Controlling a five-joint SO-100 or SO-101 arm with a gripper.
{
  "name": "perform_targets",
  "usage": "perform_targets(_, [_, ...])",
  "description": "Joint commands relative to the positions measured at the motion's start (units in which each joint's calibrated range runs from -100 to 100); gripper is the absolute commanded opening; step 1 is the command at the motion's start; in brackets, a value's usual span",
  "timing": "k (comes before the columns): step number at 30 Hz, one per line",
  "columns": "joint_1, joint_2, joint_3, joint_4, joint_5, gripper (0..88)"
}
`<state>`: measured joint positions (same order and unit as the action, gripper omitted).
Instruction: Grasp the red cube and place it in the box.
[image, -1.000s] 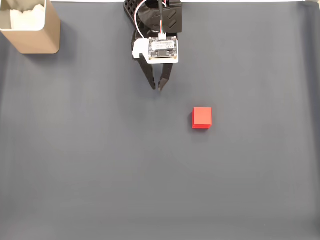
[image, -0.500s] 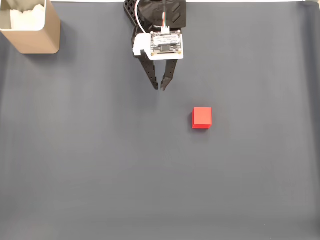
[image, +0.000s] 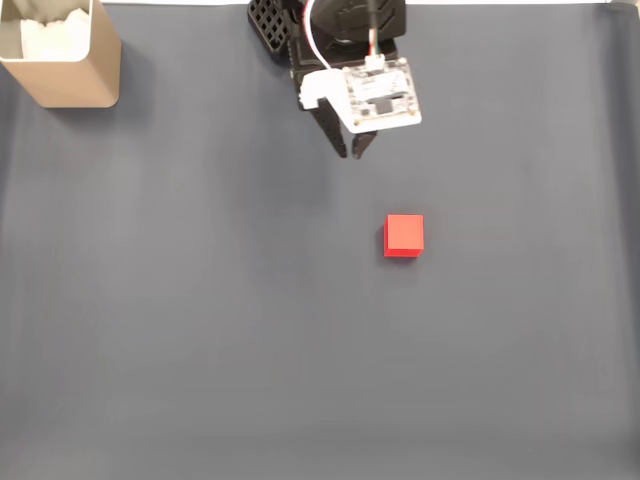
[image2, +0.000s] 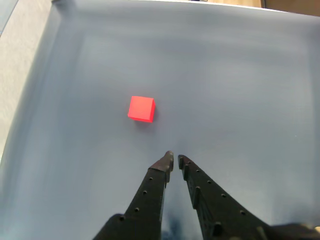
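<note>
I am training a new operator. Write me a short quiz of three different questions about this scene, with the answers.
1. True or false: the end effector holds the cube.
2. In the fixed view, which corner has the box? A) top left B) bottom right C) top right
3. Fill in: in the wrist view, the cube lies to the ___ of the fingertips.

Key:
1. False. The cube sits alone on the grey mat, apart from the nearly closed fingers.
2. A
3. Upper left.
</note>
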<state>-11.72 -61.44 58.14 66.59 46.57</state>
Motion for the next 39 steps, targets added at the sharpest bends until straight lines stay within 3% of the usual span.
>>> perform_targets(1, [-1.9,2.5,-4.8,0.8,-0.5,0.8])
perform_targets(18, [-6.8,14.6,-14.1,0.2,-3.7,1.2])
perform_targets(33, [-5.4,18.5,-15.3,-4.7,-4.8,25.0])
perform_targets(39, [-4.5,19.2,-13.2,-9.3,-4.6,30.5])
